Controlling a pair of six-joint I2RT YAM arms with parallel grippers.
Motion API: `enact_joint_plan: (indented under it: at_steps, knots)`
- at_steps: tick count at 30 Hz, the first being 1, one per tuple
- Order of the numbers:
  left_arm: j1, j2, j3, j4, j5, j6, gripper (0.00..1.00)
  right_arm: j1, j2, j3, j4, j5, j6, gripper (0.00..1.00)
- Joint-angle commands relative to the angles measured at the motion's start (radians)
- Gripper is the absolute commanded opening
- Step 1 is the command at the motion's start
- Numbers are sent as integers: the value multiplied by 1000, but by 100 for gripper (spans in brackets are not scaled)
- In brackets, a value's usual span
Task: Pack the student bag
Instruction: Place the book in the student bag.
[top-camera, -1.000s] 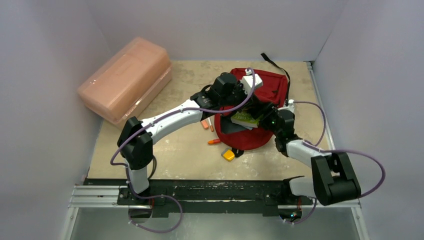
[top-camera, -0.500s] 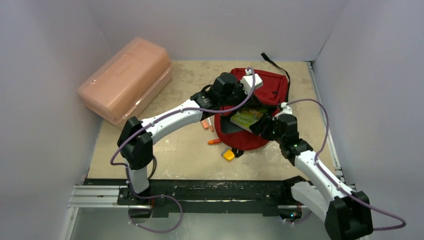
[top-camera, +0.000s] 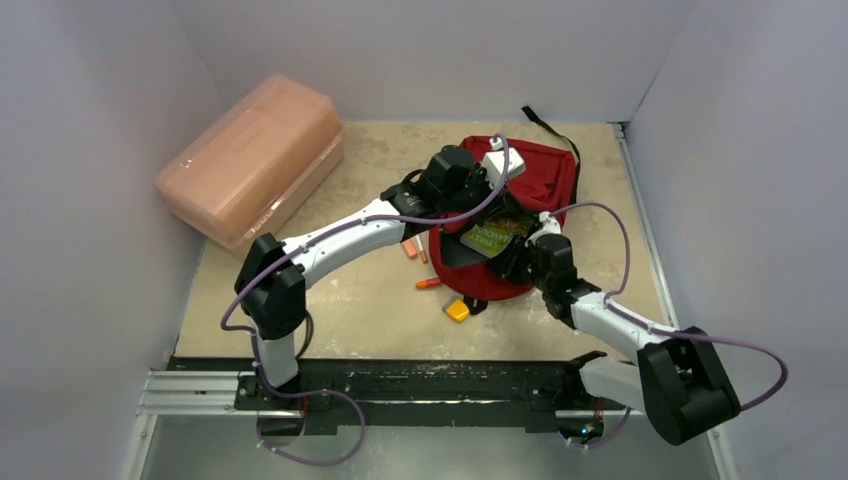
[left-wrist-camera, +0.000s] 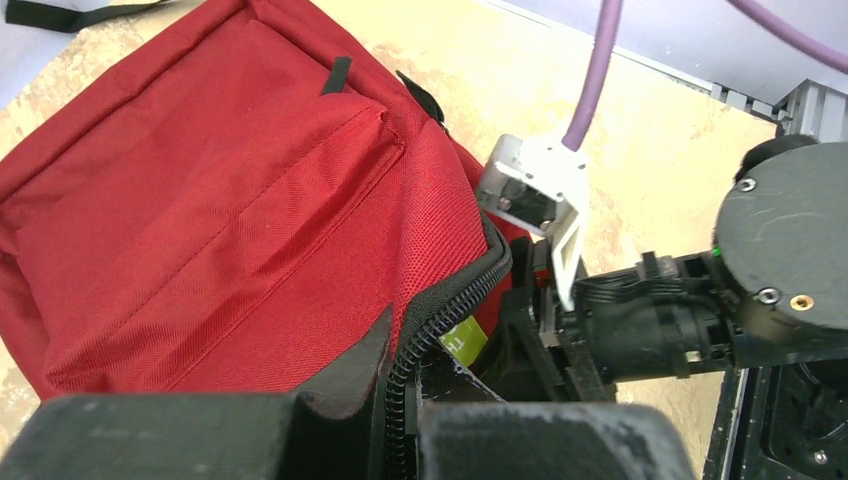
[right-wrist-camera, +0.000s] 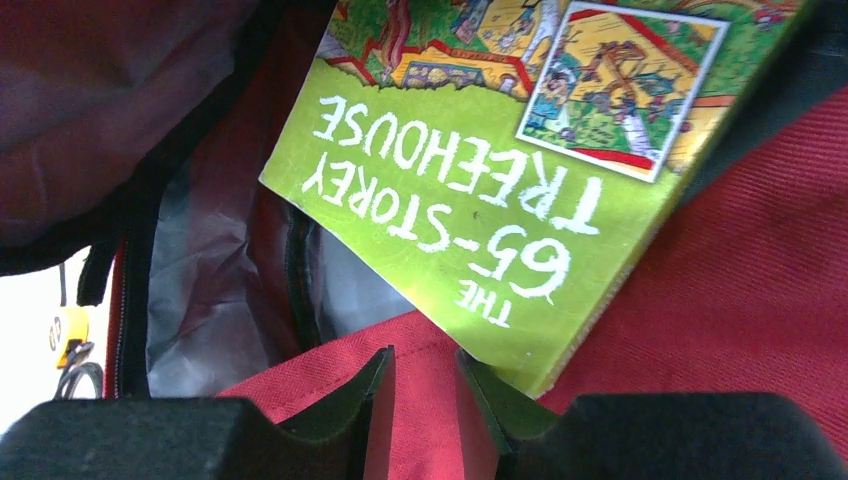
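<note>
Two grippers at bag (top-camera: 545, 180) | right gripper (right-wrist-camera: 425, 365): jaws narrowly apart by book (right-wrist-camera: 470, 190) corner | bag: centre-right of top view, mouth open, book partway in | left gripper (left-wrist-camera: 405, 350): clamped on bag's zipper edge | box (top-camera: 250, 160): upper left.

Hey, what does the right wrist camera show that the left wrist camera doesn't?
Right wrist only: the title on the book, The 65-Storey Treehouse, and the grey lining of the student bag. Left wrist only: the front pocket, a black strap and the right arm. Both: the red bag and part of the green book.
</note>
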Motion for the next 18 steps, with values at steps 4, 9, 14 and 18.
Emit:
enact_joint_plan:
  at_steps: [4,9,14,18]
  knots:
    - [5,-38,41,32,44,-51,0,47,161,10,290,81,-43,30]
    - [5,-44,38,28,53,-57,0,72,296,60,411,237,-71,30]
    - [4,-51,26,14,60,-55,0,72,354,153,459,323,-68,30]
    - [5,-67,-6,27,45,-40,0,70,409,206,493,360,-65,31]
